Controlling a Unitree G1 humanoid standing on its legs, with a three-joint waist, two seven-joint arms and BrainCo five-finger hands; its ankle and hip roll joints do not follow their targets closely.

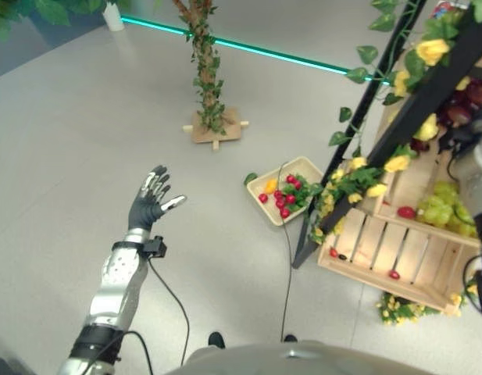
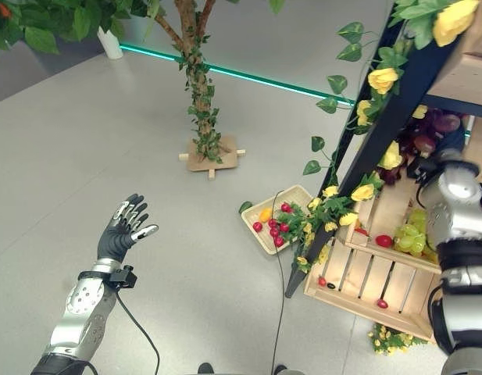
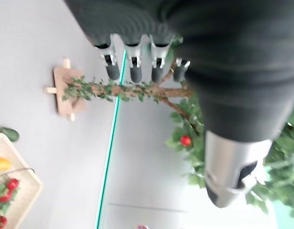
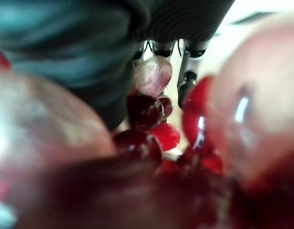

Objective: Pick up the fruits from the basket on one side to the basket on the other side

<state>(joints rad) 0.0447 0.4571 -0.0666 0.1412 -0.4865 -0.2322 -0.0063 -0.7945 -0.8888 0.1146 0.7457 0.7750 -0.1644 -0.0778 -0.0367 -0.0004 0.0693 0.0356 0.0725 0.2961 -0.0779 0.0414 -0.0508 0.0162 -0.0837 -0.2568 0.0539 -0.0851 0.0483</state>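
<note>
The right hand (image 4: 185,62) is buried among the dark red grapes (image 4: 142,109) on the shelf (image 2: 397,211); whether its fingers have closed on a bunch, I cannot tell. The left hand (image 1: 151,201) hangs idle with fingers spread, well clear of the floor basket (image 1: 260,205), which is not the drop point.

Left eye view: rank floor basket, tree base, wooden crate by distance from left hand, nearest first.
From the left hand:
1. Tree base, ahead and slightly right; close to the basket's distance, marginally nearer.
2. Floor basket, to the right.
3. Wooden crate, far right under the shelf.
</note>
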